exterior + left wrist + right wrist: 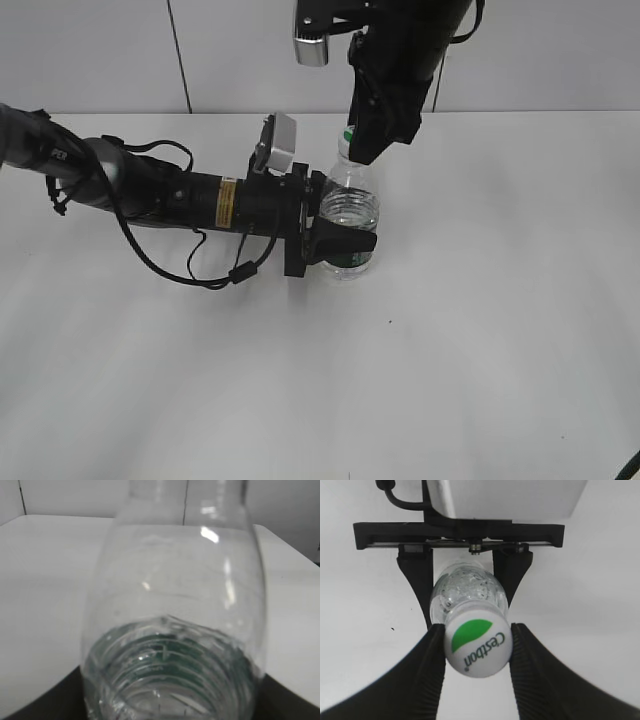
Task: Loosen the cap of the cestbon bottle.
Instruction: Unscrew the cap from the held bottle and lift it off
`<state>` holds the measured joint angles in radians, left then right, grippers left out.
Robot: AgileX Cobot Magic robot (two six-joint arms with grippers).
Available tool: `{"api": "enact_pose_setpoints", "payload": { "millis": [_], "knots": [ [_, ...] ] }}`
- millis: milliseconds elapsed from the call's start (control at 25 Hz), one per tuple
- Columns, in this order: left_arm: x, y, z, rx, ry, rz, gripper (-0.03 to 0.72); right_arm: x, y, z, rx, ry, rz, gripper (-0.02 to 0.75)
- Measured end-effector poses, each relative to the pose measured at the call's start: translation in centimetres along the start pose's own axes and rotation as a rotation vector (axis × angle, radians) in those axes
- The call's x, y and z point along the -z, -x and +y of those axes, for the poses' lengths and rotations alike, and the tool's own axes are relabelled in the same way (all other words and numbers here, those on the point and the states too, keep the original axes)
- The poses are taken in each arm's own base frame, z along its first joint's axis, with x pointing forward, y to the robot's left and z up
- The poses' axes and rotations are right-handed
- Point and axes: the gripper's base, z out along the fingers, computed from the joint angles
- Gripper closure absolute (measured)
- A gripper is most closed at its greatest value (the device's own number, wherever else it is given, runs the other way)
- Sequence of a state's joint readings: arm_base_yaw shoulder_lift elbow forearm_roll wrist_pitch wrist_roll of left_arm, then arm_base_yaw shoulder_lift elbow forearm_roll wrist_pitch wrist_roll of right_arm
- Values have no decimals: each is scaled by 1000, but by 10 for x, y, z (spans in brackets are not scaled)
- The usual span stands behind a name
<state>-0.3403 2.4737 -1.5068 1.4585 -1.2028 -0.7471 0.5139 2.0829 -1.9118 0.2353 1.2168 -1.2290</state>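
The cestbon bottle (350,205) stands upright on the white table, clear with a dark green label low on its body. My left gripper (340,225) comes in level from the left and is shut on the bottle's body; in the left wrist view the bottle (172,605) fills the frame and only dark finger corners show. My right gripper (352,135) hangs straight down over the bottle. From above, the white cap (478,641) with its green leaf mark sits between the two black ribbed fingers (427,665), which press on both its sides, so my right gripper (478,642) is shut on the cap.
The white table (480,330) stretches around the bottle, with a tiled wall behind. A black cable (200,265) loops from the left arm onto the table. A cable end shows at the lower right corner (630,465).
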Motion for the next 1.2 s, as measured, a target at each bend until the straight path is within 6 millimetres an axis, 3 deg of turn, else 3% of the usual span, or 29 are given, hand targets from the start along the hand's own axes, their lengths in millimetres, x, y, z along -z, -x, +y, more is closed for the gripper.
{"api": "enact_pose_setpoints", "payload": {
  "millis": [280,680,880,1200],
  "knots": [
    [0,0,-1,9,-7,-2,279,14,6,-5,16,-42,-21,437],
    [0,0,-1,9,-7,-2,279,16,6,-5,8,-45,-24,437],
    [0,0,-1,9,-8,-2,279,32,9,-2,-30,-77,-35,437],
    [0,0,-1,9,-7,-3,279,40,-3,-8,-347,-168,72,437]
  ]
}}
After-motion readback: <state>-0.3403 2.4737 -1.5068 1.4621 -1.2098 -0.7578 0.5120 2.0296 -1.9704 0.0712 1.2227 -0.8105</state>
